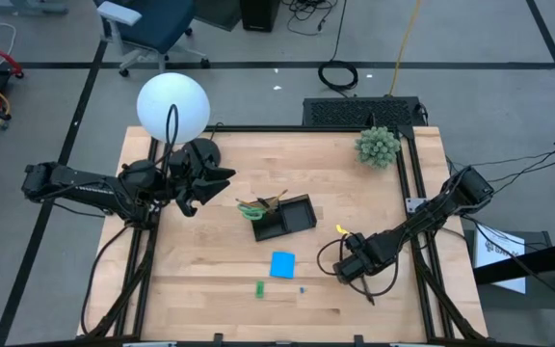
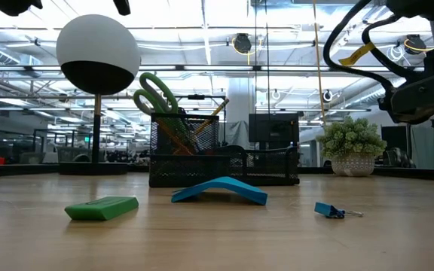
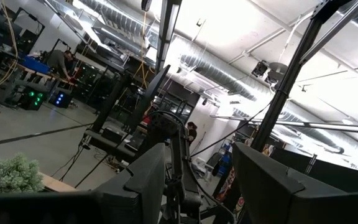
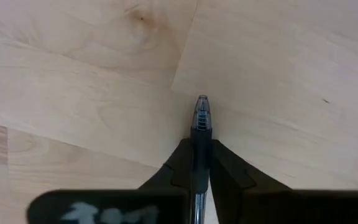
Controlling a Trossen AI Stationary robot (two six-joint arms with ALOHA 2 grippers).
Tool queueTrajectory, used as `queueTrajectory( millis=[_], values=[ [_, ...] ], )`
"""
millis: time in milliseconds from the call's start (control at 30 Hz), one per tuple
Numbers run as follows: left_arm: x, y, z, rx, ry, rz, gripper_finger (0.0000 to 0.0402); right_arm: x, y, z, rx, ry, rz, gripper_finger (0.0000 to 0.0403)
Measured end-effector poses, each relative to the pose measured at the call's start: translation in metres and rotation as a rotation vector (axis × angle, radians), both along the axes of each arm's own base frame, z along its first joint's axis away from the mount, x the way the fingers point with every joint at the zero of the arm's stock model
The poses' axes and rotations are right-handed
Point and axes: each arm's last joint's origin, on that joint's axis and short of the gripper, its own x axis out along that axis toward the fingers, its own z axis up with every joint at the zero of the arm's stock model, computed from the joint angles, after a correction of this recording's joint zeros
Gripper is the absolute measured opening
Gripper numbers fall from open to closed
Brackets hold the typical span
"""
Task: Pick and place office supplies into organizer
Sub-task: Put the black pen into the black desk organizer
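From above, the organizer (image 1: pixel 295 218) sits near the middle of the tabletop (image 1: pixel 200 289), with green-handled scissors (image 1: pixel 252 207) and pencils (image 1: pixel 273 200) standing in its left end. A blue note pad (image 1: pixel 282 264) lies just on the near side of it, a green piece (image 1: pixel 259 288) nearer still and a little left, and a tiny blue clip (image 1: pixel 303 288) to the right of that. The right gripper (image 1: pixel 347 272) is low over the near right part of the tabletop, right of the pad; the left gripper (image 1: pixel 222 181) hangs at the far left beside the white lamp globe (image 1: pixel 172 106), holding nothing. A plant ball (image 1: pixel 378 146) stands at the far right corner. At table height, the mesh organizer (image 2: pixel 224 162) holds the scissors (image 2: pixel 155 93) upright, the pad (image 2: pixel 219 190) arches in front of it, the green piece (image 2: pixel 102 208) lies to the left, and the clip (image 2: pixel 328 210) to the right. The left wrist camera shows its fingers (image 3: pixel 143 180) spread apart with only the room between them. The right wrist camera shows its fingers (image 4: pixel 229 174) closed tight on a black pen (image 4: pixel 201 121), whose tip points out over the bare wood.
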Motion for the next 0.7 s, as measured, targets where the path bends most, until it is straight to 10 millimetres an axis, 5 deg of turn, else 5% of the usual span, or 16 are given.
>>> queueTrajectory(
  millis=[367, 700],
  values=[
    [0.000, 0.000, 0.000, 0.000, 0.000, 0.000, 0.0184, 0.000, 0.000, 0.001, 0.004, -0.005, 0.004, 0.0017],
    [0.000, 0.000, 0.000, 0.000, 0.000, 0.000, 0.0184, -0.006, -0.005, 0.022, 0.026, -0.061, 0.021, 0.0017]
  ],
)
